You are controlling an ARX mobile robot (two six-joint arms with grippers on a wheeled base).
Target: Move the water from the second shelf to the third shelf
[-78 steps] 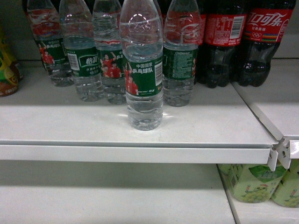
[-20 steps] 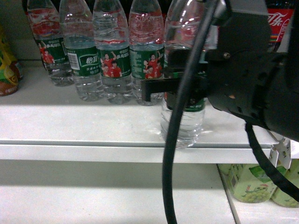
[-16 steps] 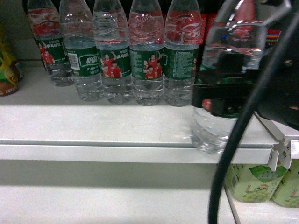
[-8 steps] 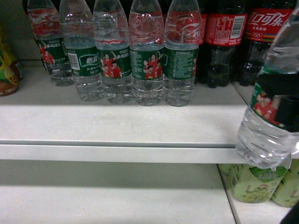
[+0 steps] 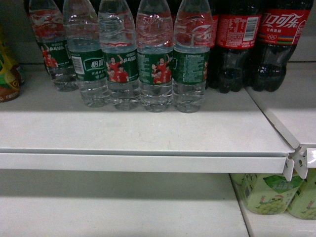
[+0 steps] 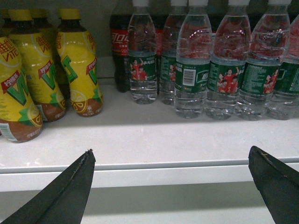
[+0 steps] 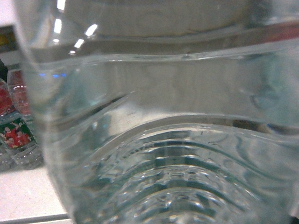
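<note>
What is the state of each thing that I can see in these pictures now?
water bottle: fills the right wrist view, off the shelf front.
row of water bottles: upright on the shelf.
cola bottles: upright, right of the row.
yellow drink bottles: upright.
left gripper: open, empty, facing the shelf edge.
right gripper: fingers not visible.

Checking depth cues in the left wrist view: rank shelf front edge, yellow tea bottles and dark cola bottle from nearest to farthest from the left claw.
1. Shelf front edge: just beyond the open left claw, spanning the view.
2. Yellow tea bottles: on the left, standing forward on the shelf.
3. Dark cola bottle: at the back, behind the leftmost water bottle.
</note>
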